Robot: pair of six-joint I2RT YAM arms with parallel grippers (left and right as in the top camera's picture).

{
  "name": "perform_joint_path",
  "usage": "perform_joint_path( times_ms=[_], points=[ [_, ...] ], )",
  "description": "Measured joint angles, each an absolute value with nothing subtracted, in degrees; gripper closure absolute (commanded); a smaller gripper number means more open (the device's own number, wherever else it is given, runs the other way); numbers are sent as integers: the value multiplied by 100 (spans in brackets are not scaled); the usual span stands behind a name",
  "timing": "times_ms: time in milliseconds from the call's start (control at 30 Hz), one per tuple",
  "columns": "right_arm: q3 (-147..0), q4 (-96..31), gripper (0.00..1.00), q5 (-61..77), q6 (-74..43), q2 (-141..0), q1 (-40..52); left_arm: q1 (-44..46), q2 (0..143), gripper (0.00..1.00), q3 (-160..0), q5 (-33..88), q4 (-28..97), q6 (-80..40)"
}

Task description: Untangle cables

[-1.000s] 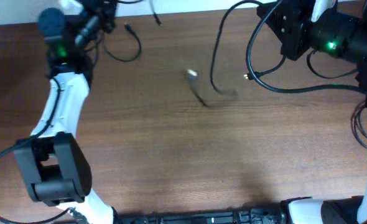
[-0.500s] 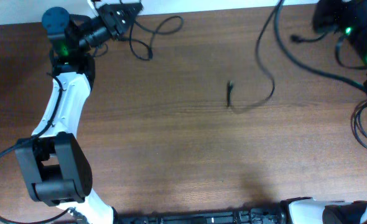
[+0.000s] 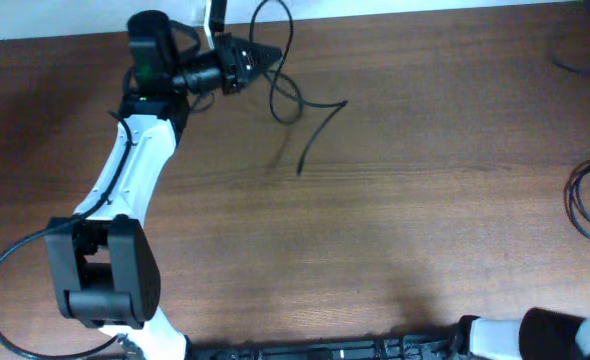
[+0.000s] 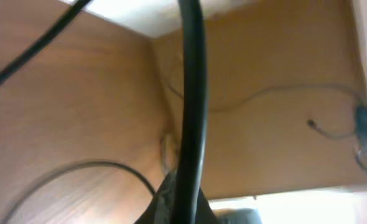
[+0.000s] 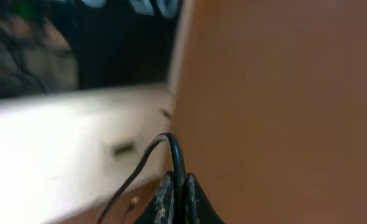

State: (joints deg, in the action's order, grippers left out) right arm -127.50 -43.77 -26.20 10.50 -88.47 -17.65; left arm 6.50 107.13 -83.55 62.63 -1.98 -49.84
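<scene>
My left gripper (image 3: 258, 55) is at the table's far edge, shut on a thin black cable (image 3: 320, 104). That cable loops beside the jaws and trails a free end down onto the wood. In the left wrist view the held cable (image 4: 191, 93) runs straight up out of the jaws (image 4: 183, 208). A second thin cable with a small plug (image 4: 311, 123) lies farther off. My right gripper (image 5: 177, 202) is out of the overhead view. In the right wrist view it is shut on a black cable (image 5: 171, 144), which arcs over and hangs down left to a small plug (image 5: 132, 202).
The brown wooden table (image 3: 375, 250) fills the overhead view. Thicker black wire loops (image 3: 587, 200) hang at its right edge. Part of the right arm's base (image 3: 565, 330) shows at the bottom right. A white surface (image 5: 59, 143) lies beyond the table edge.
My left gripper has swung right along the far edge with its cable. My right arm has left the overhead view to the right, taking its cable with it. The two cables have come apart.
</scene>
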Motion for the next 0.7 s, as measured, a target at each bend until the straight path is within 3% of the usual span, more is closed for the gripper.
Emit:
perform_joint_path(
  times_ms=[200, 500, 700],
  points=[
    [-12750, -5061, 96, -2261, 1048, -9732, -2539, 917, 10715, 100, -8346, 3691, 2318, -3308],
    [-12748, -5286, 96, -1229, 768, -10849, -2875, 1299, 10580, 100, -8340, 2005, 3197, -1933],
    [-12750, -4171, 96, -493, 742, -10906, -2875, 1481, 9526, 100, -8340, 1251, 3212, -1291]
  ],
)
